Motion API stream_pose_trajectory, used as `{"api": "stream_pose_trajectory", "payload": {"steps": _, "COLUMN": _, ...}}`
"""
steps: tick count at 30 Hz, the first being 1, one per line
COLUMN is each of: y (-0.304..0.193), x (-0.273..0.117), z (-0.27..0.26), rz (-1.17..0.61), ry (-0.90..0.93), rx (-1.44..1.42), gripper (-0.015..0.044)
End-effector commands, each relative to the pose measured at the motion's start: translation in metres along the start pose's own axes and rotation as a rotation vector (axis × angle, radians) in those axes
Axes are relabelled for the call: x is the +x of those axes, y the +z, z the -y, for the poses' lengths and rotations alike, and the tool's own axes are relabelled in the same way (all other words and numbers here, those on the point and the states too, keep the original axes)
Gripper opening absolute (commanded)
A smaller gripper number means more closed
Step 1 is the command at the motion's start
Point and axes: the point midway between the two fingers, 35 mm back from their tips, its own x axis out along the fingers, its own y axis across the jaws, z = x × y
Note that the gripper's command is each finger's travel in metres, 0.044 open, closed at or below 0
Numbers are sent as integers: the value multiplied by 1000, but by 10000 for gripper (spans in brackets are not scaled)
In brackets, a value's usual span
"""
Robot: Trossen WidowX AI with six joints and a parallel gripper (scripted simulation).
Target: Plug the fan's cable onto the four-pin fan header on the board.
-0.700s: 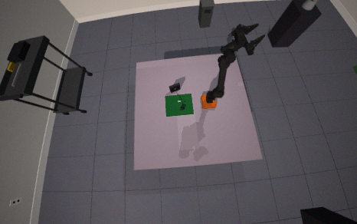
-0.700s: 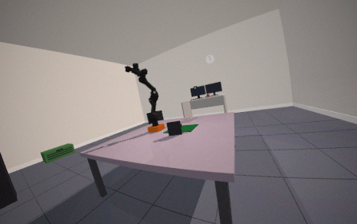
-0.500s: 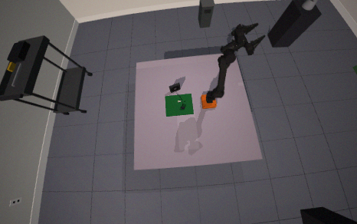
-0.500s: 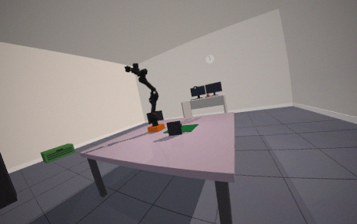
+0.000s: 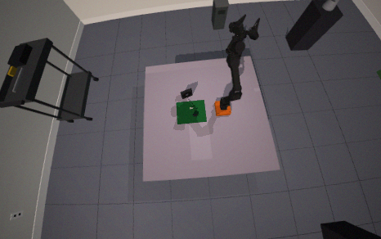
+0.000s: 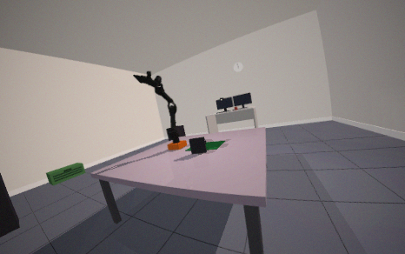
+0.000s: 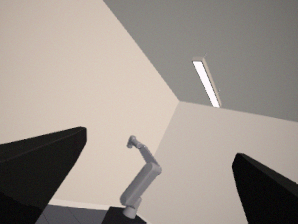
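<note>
The green board point(image 5: 183, 119) point(image 6: 215, 145) lies flat on the pink table point(image 5: 172, 155) point(image 6: 209, 174). A black block that looks like the fan point(image 5: 186, 93) point(image 6: 198, 145) stands beside the board. A thin dark cable runs from it over the board. A small pale spot point(image 5: 191, 108) and a small dark part point(image 5: 195, 114) show on the board; which is the header or plug, and whether they are joined, is too small to tell. My gripper point(image 5: 252, 18) point(image 6: 135, 77) point(image 7: 160, 148) is open and empty, raised high and far from the board, touching nothing.
The arm's orange base point(image 5: 222, 112) point(image 6: 177, 146) sits on the table beside the board. A black-framed cart point(image 5: 37, 74) stands on the floor to the left in the top view. The wrist view shows walls, a ceiling lamp point(image 7: 206, 84) and a distant grey arm point(image 7: 141, 184).
</note>
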Motion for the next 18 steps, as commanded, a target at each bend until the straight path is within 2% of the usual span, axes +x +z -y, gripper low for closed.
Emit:
{"api": "stream_pose_trajectory", "payload": {"steps": 1, "y": -1, "x": -12, "z": -68, "rz": 3, "ry": 217, "rx": 45, "gripper": 440}}
{"api": "stream_pose_trajectory", "payload": {"steps": 10, "y": -5, "x": -81, "z": -194, "rz": -28, "ry": 656, "rx": 87, "gripper": 440}}
{"api": "stream_pose_trajectory", "payload": {"steps": 15, "y": -6, "x": -118, "z": -232, "rz": -49, "ry": 815, "rx": 98, "gripper": 440}}
{"api": "stream_pose_trajectory", "payload": {"steps": 18, "y": -7, "x": -154, "z": -262, "rz": -79, "ry": 953, "rx": 107, "gripper": 440}}
